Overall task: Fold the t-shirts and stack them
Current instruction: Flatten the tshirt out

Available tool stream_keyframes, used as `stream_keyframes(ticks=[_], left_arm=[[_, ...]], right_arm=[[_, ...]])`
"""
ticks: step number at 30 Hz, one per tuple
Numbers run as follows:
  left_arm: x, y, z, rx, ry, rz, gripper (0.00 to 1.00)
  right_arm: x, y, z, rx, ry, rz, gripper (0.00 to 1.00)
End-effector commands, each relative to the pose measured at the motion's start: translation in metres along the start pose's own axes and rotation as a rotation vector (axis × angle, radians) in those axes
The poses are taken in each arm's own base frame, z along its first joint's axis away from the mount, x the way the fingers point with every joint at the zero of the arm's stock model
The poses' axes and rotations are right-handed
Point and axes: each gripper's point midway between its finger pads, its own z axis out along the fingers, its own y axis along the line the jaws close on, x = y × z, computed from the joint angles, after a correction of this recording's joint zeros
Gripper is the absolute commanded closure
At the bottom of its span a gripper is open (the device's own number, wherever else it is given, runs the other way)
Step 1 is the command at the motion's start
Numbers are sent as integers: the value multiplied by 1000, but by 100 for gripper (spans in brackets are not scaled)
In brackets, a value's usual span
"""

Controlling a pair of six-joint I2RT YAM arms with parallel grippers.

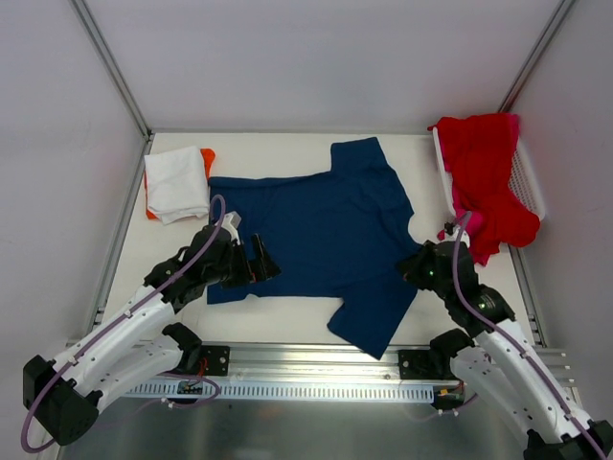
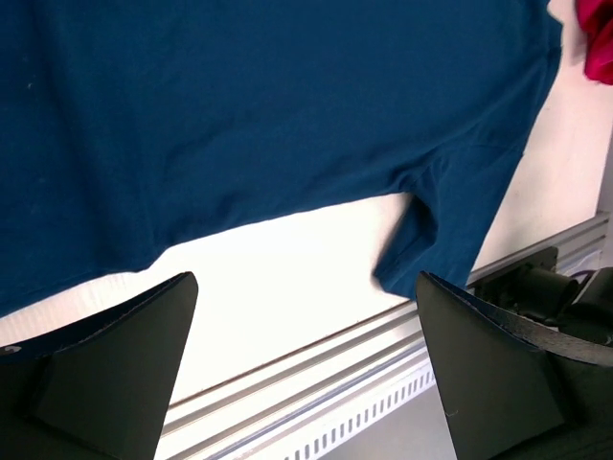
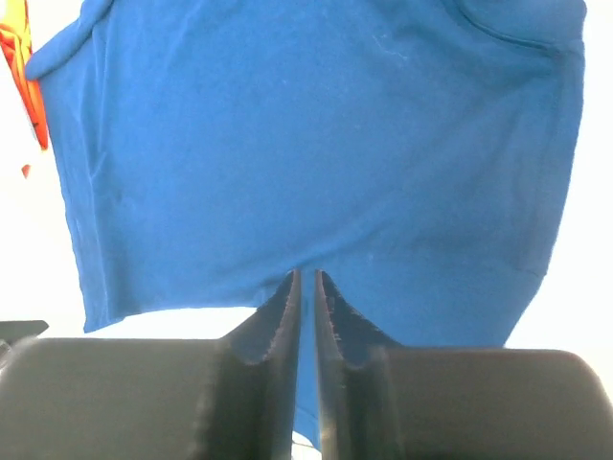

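**Top view.** The navy shirt point(image 1: 326, 230) lies spread flat at the centre of the worktop point(image 1: 287, 153), with one sleeve toward the far edge and one toward the near edge. A folded white shirt point(image 1: 177, 182) sits at the far left on top of an orange shirt point(image 1: 207, 156), which shows at its edges. At the far right, a red shirt point(image 1: 484, 163) and a pink shirt point(image 1: 461, 203) are heaped in the basket point(image 1: 529, 187) and hang over its near rim. The left gripper point(image 1: 261, 259) is over the left edge of the navy shirt. The right gripper point(image 1: 414, 265) is at the shirt's right edge, near the lower sleeve.

**Left wrist view.** The left gripper point(image 2: 306, 374) is fully open and holds nothing. Its fingers point(image 2: 115, 374) stand wide apart above bare worktop point(image 2: 287, 278). The navy shirt point(image 2: 239, 115) fills the upper part of the view, with one sleeve pointing toward the rail point(image 2: 383, 383). A corner of the red shirt point(image 2: 599, 43) shows at top right.

**Right wrist view.** The right gripper point(image 3: 306, 287) is open to a thin slit above the navy shirt point(image 3: 316, 144), and navy cloth is visible in the slit. The orange shirt point(image 3: 21, 57) shows at top left.
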Motion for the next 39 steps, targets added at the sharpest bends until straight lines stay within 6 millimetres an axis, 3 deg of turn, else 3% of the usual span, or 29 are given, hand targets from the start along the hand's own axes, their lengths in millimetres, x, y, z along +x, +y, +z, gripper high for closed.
stream_keyframes(ticks=[1, 2, 5, 6, 7, 11, 15, 18, 22, 27, 32, 35, 39], left_arm=[[10, 9, -6, -28, 33, 49, 1], [12, 14, -6, -40, 34, 53, 1], [24, 35, -10, -104, 46, 49, 1], [33, 45, -9, -129, 61, 39, 1], [38, 54, -11, -158, 64, 27, 1], [51, 55, -20, -166, 46, 14, 1], [66, 72, -12, -244, 74, -13, 1], [78, 84, -6, -316, 105, -25, 1], [91, 92, -3, -357, 127, -3, 1], [100, 105, -1, -390, 128, -8, 1], [104, 111, 0, -408, 130, -12, 1], [106, 114, 1, -413, 127, -18, 1], [105, 114, 2, -405, 116, -24, 1]], right_arm=[[11, -22, -19, 75, 37, -36, 85], [11, -21, -24, 56, 29, -43, 81], [19, -31, -38, 52, 37, -83, 35], [26, -40, -43, 70, 58, -91, 10], [30, -43, -47, 62, 59, -92, 2], [51, -33, -59, -76, 89, 0, 0], [80, -53, -63, 0, 189, 102, 1], [98, -52, -56, -2, 276, 141, 1], [123, -77, -49, 76, 336, 167, 1], [135, -85, -40, 99, 336, 273, 1], [155, -88, -35, 143, 442, 300, 1], [157, -87, -34, 177, 469, 316, 1], [140, -81, -40, 224, 447, 284, 1]])
